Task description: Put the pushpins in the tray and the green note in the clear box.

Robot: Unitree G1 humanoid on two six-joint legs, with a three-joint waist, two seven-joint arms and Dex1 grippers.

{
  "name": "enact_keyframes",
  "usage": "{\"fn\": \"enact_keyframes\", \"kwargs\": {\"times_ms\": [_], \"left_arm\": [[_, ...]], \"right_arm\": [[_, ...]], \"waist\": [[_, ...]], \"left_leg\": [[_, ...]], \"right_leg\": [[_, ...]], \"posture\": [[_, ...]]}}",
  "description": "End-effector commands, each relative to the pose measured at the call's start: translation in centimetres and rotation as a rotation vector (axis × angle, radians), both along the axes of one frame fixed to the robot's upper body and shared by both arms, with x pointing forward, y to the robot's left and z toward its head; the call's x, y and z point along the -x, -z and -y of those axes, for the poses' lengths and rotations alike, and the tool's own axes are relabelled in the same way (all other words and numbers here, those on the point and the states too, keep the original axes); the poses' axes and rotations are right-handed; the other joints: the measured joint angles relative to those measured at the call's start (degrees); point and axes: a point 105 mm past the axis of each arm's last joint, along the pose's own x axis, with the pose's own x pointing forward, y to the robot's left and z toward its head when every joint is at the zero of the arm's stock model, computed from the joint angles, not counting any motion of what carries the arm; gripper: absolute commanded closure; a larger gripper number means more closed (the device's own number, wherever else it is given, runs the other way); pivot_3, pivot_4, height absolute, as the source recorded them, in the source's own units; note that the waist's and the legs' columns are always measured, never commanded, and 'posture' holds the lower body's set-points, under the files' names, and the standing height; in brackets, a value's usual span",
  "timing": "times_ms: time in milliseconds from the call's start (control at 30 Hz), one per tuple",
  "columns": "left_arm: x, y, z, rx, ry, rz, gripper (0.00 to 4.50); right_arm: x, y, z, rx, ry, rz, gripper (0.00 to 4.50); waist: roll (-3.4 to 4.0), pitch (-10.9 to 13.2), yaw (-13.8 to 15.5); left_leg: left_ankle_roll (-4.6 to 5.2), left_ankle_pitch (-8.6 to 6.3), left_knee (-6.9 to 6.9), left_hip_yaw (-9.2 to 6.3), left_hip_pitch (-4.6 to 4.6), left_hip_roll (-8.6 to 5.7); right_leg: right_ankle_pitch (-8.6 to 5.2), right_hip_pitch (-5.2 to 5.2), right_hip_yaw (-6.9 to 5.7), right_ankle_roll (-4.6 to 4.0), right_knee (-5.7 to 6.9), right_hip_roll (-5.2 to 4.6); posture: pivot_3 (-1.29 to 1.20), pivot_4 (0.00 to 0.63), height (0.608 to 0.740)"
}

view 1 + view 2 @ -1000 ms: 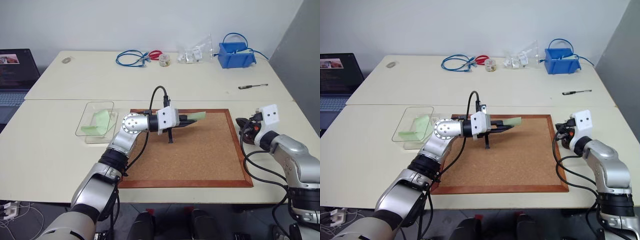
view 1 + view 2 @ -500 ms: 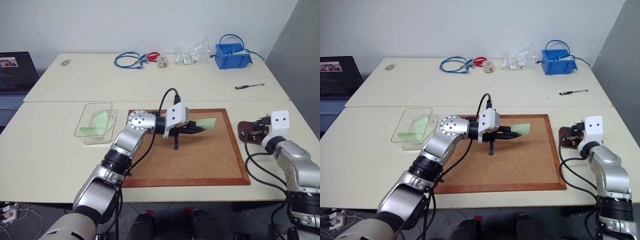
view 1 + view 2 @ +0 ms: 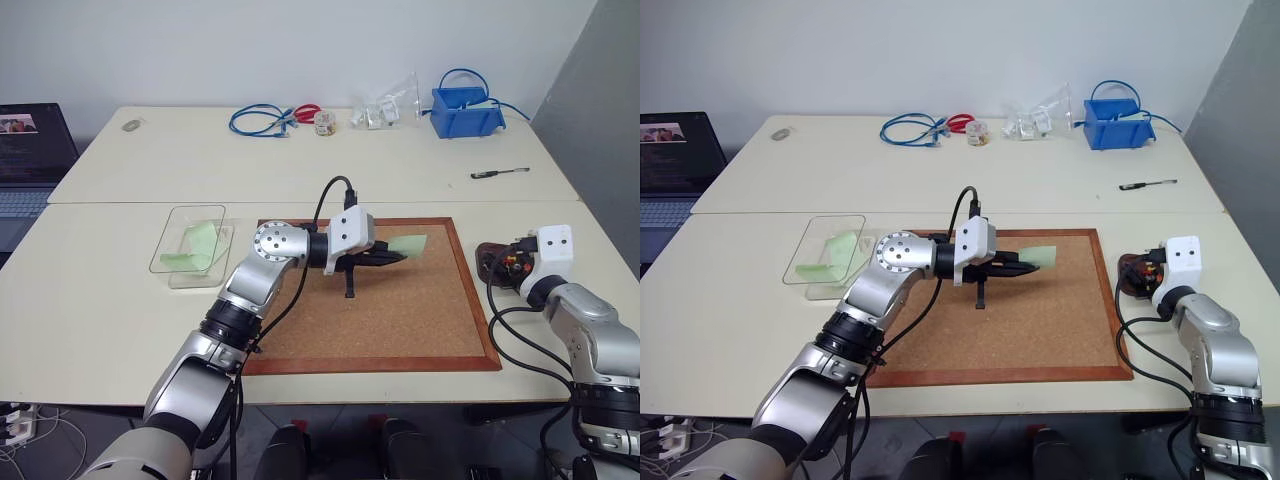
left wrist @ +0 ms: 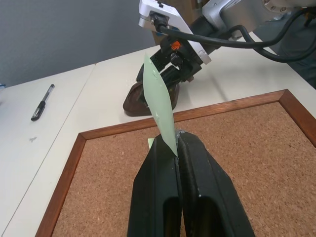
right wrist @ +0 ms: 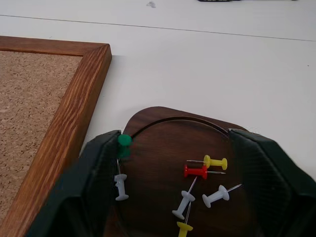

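Observation:
My left gripper (image 4: 177, 143) is shut on one edge of the pale green note (image 4: 159, 98), held above the cork board (image 3: 390, 310). At the table's right, my right gripper (image 5: 176, 136) stands open over the dark brown tray (image 5: 163, 148), one finger on each side of it. Several pushpins lie in the tray: a red one (image 5: 196, 172), yellow and white ones. A dark green pushpin (image 5: 124, 140) sits at the tray's rim against one finger (image 5: 98, 168). The clear box (image 3: 165, 240) stands left of the board with another green note (image 3: 195, 245) inside.
Along the far edge of the table lie a blue bin (image 3: 466, 108), a clear bag (image 3: 388, 105), a blue cable (image 3: 262, 118) and a tape roll (image 3: 325, 122). A pen (image 3: 500, 173) lies far right. A laptop (image 3: 30, 150) sits at the left.
The head camera shifted. My right gripper sank slightly over the tray and its fingers spread. My left gripper kept the note over the board, its wrist turning a little.

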Motion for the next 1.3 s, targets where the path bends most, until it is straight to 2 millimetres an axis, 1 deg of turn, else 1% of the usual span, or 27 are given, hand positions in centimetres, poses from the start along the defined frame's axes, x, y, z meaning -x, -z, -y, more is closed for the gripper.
{"fn": "enact_keyframes", "kwargs": {"times_ms": [33, 200, 333, 467, 533, 600, 667, 700, 767, 867, 1000, 1067, 1133, 1200, 1300], "left_arm": [[0.1, -1.2, 0.0, 0.022, 0.002, 0.052, 4.5], [0.2, -1.1, 0.0, 0.021, 0.002, 0.05, 4.5], [0.2, -1.1, -0.1, 0.019, 0.003, 0.049, 4.5], [0.2, -1.2, -0.2, 0.02, -0.001, 0.049, 4.5], [0.1, -1.3, -0.4, 0.019, -0.008, 0.046, 4.5], [0.0, -1.4, -0.9, 0.007, -0.03, 0.048, 4.5], [-0.6, -2.3, -2.0, 0.024, -0.093, 0.035, 4.5], [-0.7, -2.6, -2.3, 0.032, -0.113, 0.03, 4.5], [-1.0, -3.2, -2.9, 0.048, -0.161, 0.024, 4.5], [-0.8, -3.3, -3.5, 0.063, -0.208, 0.018, 4.5], [-0.3, -3.1, -4.1, 0.079, -0.255, 0.001, 4.5], [-0.2, -3.0, -4.6, 0.084, -0.283, -0.009, 4.5], [-0.2, -3.0, -5.2, 0.088, -0.318, -0.01, 4.5], [-0.7, -3.4, -6.2, 0.115, -0.383, -0.017, 4.5], [-1.7, -4.6, -8.4, 0.178, -0.538, -0.022, 4.5]], "right_arm": [[-0.2, -1.6, 0.6, 0.02, 0.007, 0.049, 0.04], [-0.2, -1.8, 0.8, 0.025, 0.018, 0.058, 0.04], [-0.4, -2.3, 1.5, 0.039, 0.048, 0.079, 0.04], [-0.7, -3.4, 1.8, 0.017, 0.067, 0.13, 0.04], [-0.7, -4.0, 1.5, -0.017, 0.051, 0.16, 0.04], [-0.5, -4.5, 0.3, -0.056, -0.017, 0.167, 0.04], [-0.1, -5.3, -1.1, -0.113, -0.112, 0.173, 0.04], [0.1, -5.5, -1.4, -0.124, -0.135, 0.174, 0.04], [0.2, -5.6, -0.6, -0.098, -0.13, 0.155, 0.04], [0.2, -4.9, 1.2, -0.052, -0.083, 0.12, 0.04], [0.0, -4.0, 2.4, -0.029, -0.029, 0.101, 0.04], [0.0, -3.7, 2.5, -0.021, -0.022, 0.099, 0.04], [0.1, -3.9, 1.6, -0.025, -0.071, 0.109, 0.04], [0.8, -4.4, -0.7, -0.028, -0.214, 0.128, 0.04], [3.0, -5.1, -4.7, 0.043, -0.503, 0.122, 0.04]], "waist": [[0.0, 0.0, 0.0], [0.0, 0.0, 0.0], [0.0, 0.0, 0.0], [0.0, 0.0, 0.1], [0.0, 0.0, 0.1], [0.0, 0.0, 0.0], [0.0, 0.0, 0.0], [0.0, 0.0, -0.1], [0.0, 0.0, 0.0], [0.0, 0.0, 0.2], [0.0, 0.0, 0.5], [0.0, 0.0, 0.6], [0.0, 0.0, 0.6], [0.0, 0.0, 0.6], [0.0, 0.0, 0.5]], "left_leg": [[0.0, 0.0, 0.0, 0.0, 0.0, 0.0], [0.0, 0.0, 0.0, 0.0, 0.0, 0.0], [0.0, 0.0, 0.0, 0.0, 0.0, 0.0], [0.0, 0.0, 0.0, 0.01, 0.0, -0.01], [0.0, 0.0, 0.0, 0.0, 0.0, -0.01], [0.0, 0.0, 0.0, 0.01, 0.0, 0.0], [0.0, 0.0, -0.01, -0.01, 0.01, 0.01], [0.0, 0.0, -0.01, -0.01, 0.0, 0.01], [0.0, 0.0, -0.01, -0.02, -0.01, 0.01], [0.0, 0.0, 0.01, -0.02, -0.01, -0.02], [0.0, 0.0, 0.0, -0.03, -0.01, -0.02], [0.0, 0.0, 0.0, -0.01, 0.0, -0.02], [0.0, 0.0, 0.0, -0.01, 0.0, 0.0], [0.0, 0.0, 0.0, -0.02, 0.01, 0.01], [0.01, 0.0, -0.01, -0.02, 0.01, 0.02]], "right_leg": [[0.0, 0.0, 0.0, 0.0, 0.0, 0.0], [0.0, 0.0, 0.0, 0.0, 0.0, 0.0], [0.0, 0.0, 0.0, 0.0, 0.0, 0.0], [0.0, 0.0, 0.0, 0.0, 0.0, -0.01], [0.0, 0.0, 0.0, 0.0, 0.0, -0.01], [0.0, 0.0, 0.0, 0.0, 0.0, -0.01], [0.0, 0.0, -0.01, 0.0, 0.0, 0.0], [0.0, 0.0, -0.01, 0.0, 0.01, 0.0], [0.0, 0.0, -0.01, 0.0, 0.01, 0.0], [0.0, 0.02, -0.02, 0.0, -0.03, -0.04], [0.0, 0.05, -0.03, 0.0, -0.05, -0.05], [0.0, 0.05, -0.01, 0.0, -0.04, -0.05], [0.0, 0.04, -0.01, 0.0, -0.04, -0.05], [0.0, 0.04, -0.02, 0.0, -0.03, -0.03], [0.0, 0.04, -0.02, 0.0, -0.04, -0.02]], "posture": [[0.0, 0.15, 0.74], [0.0, 0.15, 0.74], [0.0, 0.15, 0.74], [0.0, 0.15, 0.74], [0.0, 0.15, 0.74], [0.0, 0.15, 0.74], [0.0, 0.15, 0.74], [0.0, 0.15, 0.74], [0.0, 0.15, 0.74], [0.0, 0.15, 0.74], [0.0, 0.15, 0.74], [0.0, 0.15, 0.74], [0.0, 0.15, 0.74], [0.0, 0.15, 0.74], [0.0, 0.15, 0.74]]}}
